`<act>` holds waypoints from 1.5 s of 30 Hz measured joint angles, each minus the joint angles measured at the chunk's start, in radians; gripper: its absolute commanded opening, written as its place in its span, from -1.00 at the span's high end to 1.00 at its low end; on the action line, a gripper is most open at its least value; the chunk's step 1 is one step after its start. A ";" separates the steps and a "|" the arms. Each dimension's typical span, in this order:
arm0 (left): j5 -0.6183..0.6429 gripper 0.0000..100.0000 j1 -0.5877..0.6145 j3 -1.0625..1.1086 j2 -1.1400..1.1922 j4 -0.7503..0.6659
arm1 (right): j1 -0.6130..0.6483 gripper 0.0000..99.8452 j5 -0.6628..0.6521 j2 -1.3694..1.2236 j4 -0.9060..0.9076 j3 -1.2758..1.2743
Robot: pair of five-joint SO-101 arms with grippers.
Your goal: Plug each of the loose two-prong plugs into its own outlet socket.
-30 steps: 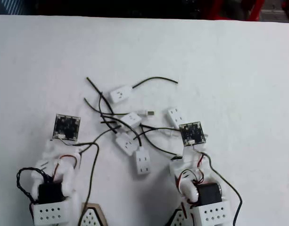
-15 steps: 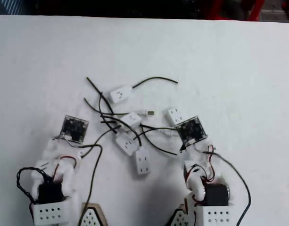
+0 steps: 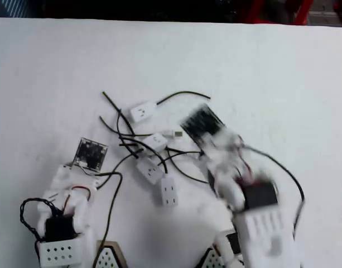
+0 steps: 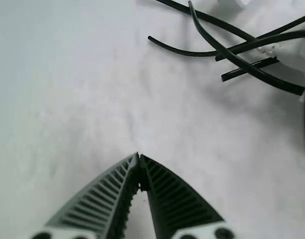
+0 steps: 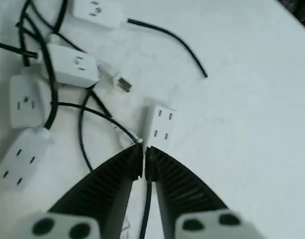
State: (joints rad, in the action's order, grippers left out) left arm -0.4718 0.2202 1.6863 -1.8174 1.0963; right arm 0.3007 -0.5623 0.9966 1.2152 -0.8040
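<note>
Outlet (image 5: 161, 127) now lies just beyond right hand (image 5: 143, 147) (tips closed), swung forward.

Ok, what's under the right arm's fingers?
A black cord runs in beneath the shut fingers; where it leads is covered. A white double outlet lies just past their tips.

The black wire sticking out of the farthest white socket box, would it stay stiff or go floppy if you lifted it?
Probably floppy: the black wire lies in a loose curve and looks thin. Likely light too. Lifting it would probably tug the white socket box joined to its end along.
</note>
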 measured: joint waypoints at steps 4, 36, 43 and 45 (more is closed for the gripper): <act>0.000 0.82 0.000 0.000 0.000 0.023 | 0.100 0.88 -0.074 -0.364 0.095 0.262; 0.000 0.68 0.003 0.000 0.000 0.046 | 0.192 0.55 -0.500 -1.539 0.206 1.119; 0.000 0.68 0.003 0.000 0.000 0.046 | 0.189 0.55 -0.500 -1.593 0.199 1.152; 0.000 0.68 0.003 0.000 0.000 0.048 | 0.189 0.55 -0.500 -1.608 0.201 1.163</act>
State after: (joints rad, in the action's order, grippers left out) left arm -0.4718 0.2232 1.6863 -1.8174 1.1439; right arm 0.4895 -1.0625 -0.6114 1.4162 0.3590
